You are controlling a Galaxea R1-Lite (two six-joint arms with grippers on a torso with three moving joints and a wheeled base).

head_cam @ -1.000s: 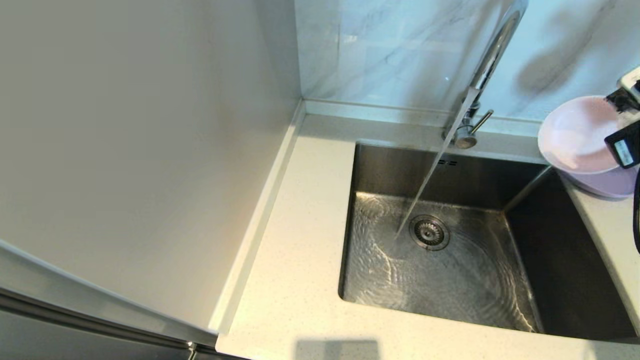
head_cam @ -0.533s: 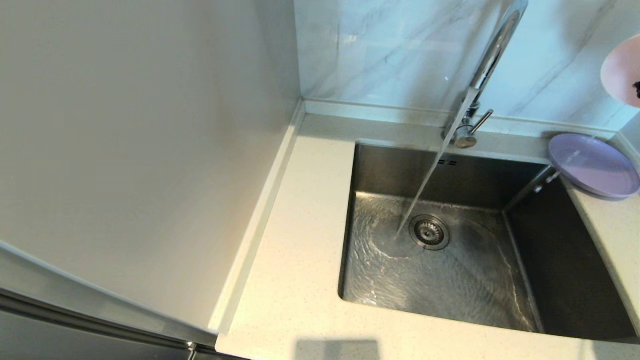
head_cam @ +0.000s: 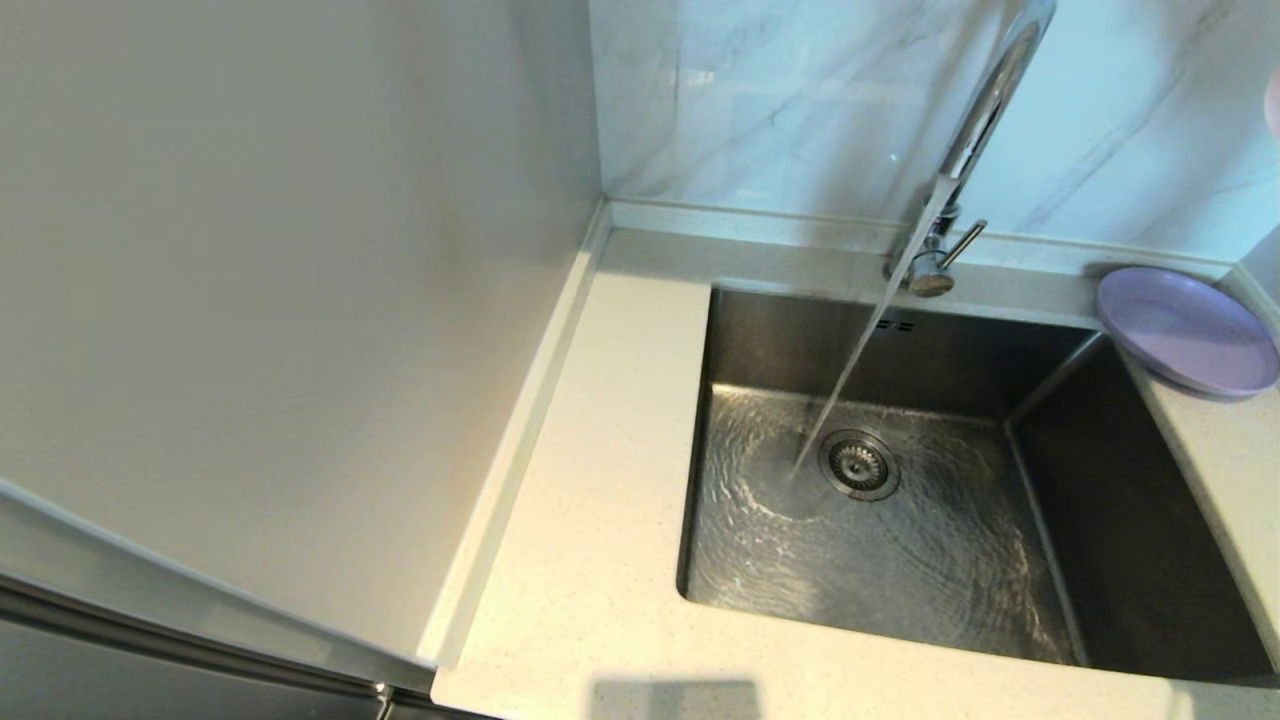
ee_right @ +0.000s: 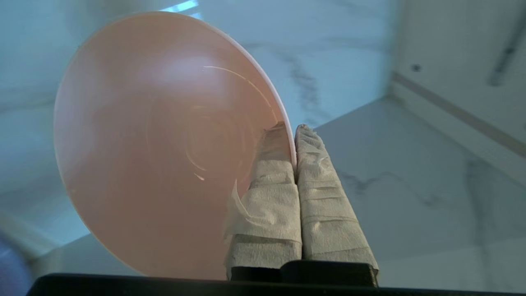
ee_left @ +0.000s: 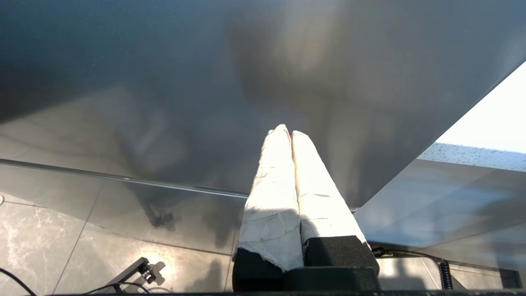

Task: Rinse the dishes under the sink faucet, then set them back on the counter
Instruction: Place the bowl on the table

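Note:
The lavender plate (head_cam: 1187, 329) lies on the counter (head_cam: 590, 520) at the sink's far right corner. My right gripper (ee_right: 292, 128) is shut on the rim of the pale pink dish (ee_right: 164, 144), held up on edge before the marble wall; in the head view only a sliver of that pink dish (head_cam: 1274, 103) shows at the right edge. Water runs from the chrome faucet (head_cam: 975, 120) into the steel sink (head_cam: 900, 560), landing beside the drain (head_cam: 858, 464). My left gripper (ee_left: 286, 131) is shut on nothing, down by a grey cabinet front, outside the head view.
A tall pale panel (head_cam: 280, 300) walls off the counter on the left. The grey-veined marble wall (head_cam: 800, 100) stands behind the faucet. Counter strips run along the sink's left, front and right sides.
My right gripper has lifted the pink dish off the lavender plate and carried it up and to the right, almost out of the head view. The water keeps running.

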